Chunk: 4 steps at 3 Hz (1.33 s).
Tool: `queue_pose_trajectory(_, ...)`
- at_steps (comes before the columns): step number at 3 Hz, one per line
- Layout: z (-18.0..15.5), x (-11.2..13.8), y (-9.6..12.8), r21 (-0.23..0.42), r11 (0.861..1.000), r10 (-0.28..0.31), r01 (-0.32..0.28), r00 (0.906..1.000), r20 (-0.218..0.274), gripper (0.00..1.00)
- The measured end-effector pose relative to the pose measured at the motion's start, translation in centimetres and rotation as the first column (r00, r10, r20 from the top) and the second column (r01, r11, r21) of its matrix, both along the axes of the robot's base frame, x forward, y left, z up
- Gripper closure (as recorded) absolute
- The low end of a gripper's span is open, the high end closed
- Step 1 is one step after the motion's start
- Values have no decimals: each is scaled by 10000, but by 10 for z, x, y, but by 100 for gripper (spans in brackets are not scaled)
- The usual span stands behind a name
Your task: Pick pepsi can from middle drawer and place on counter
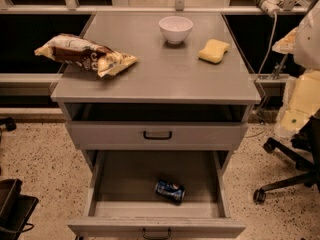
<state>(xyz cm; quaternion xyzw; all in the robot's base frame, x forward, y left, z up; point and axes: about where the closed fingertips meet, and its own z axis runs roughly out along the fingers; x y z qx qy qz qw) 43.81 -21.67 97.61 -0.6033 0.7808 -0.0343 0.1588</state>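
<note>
1. Pulled well out at the bottom, the middle drawer [210, 228] stands open below the front edge of the worktop, its floor in plain sight.
2. On that floor lies the pepsi can [170, 190], tipped on its side, close to the drawer's front wall and a little right of centre. Nothing else is in the drawer with it.
3. Above sits the upper drawer front [100, 133] with its dark handle, and above that the counter [165, 84].
4. On the counter, a snack bag [85, 55] lies at the left edge and overhangs it. A white bowl [175, 29] stands near the back edge, and a yellow sponge [214, 50] lies toward the back right corner. All three are well apart.
5. The right gripper is partly in view at the right edge, and it is open. It holds nothing that can be seen here.
6. Step in hand, as I judge it: the drawer is open and the can untouched, so the reach and grasp have not yet begun.
7. Next move, in my view: come down into the drawer behind its front wall and close across the can's round body. Then lift clear of the upper drawer front and set the can near the counter's front edge, away from the bag.
</note>
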Motion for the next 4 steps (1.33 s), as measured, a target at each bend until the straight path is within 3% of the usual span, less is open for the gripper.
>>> queue_pose_trajectory(1, 0, 0, 0, 1, 10000, 0, 0, 10000, 0, 0)
queue_pose_trajectory(2, -14, -3, -1, 518, 9982, -294, 291, 9996, 40, 0)
queue_pose_trajectory(3, -54, -20, 11, 1945, 9762, -942, 962, 9954, -192, 0)
queue_pose_trajectory(4, -122, -31, 47, 3565, 9131, -1676, 1978, 9792, -1142, 0)
